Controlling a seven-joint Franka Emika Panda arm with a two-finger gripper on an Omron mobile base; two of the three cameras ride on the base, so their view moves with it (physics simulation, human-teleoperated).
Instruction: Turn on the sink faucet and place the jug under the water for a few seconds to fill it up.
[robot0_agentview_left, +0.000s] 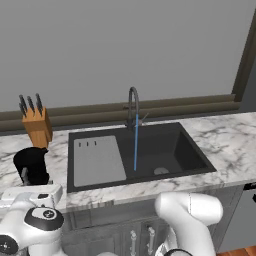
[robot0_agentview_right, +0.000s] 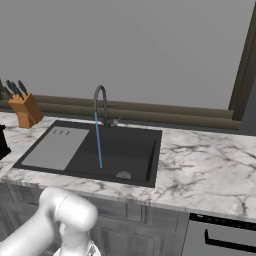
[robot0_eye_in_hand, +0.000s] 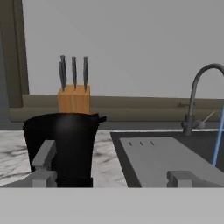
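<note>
1. White marble worktop (robot0_agentview_left: 225, 140) with grey veins, smooth and glossy, along a plain grey wall with a dark wooden ledge.
2. Black rectangular sink (robot0_agentview_left: 170, 150) sunk into the worktop, with a round pale drain (robot0_agentview_left: 161, 170) in the basin floor and a flat grey drainboard (robot0_agentview_left: 97, 160) on the left side, marked by three short slots near its back edge.
3. Thin dark grey faucet (robot0_agentview_left: 133, 107) at the back rim of the sink, arched like a gooseneck, with a small lever sticking out to the right.
4. Straight, bright blue water (robot0_agentview_left: 135, 142) falling from the spout tip into the basin, landing left of the drain.
5. Squat glossy black jug (robot0_agentview_left: 31, 165), cylindrical with a small pouring lip, standing upright on the worktop left of the sink, apart from the water.
6. Orange-brown wooden knife block (robot0_agentview_left: 38, 127) just behind the jug, with four dark handles poking up.
7. End effector (robot0_eye_in_hand: 112, 177) low at worktop level, facing the jug from the front, jaws spread wide and holding nothing.
8. In the hand view, left grey fingertip (robot0_eye_in_hand: 43, 168) overlapping the jug's lower left side, right one in front of the drainboard; contact with the jug cannot be told.
</note>
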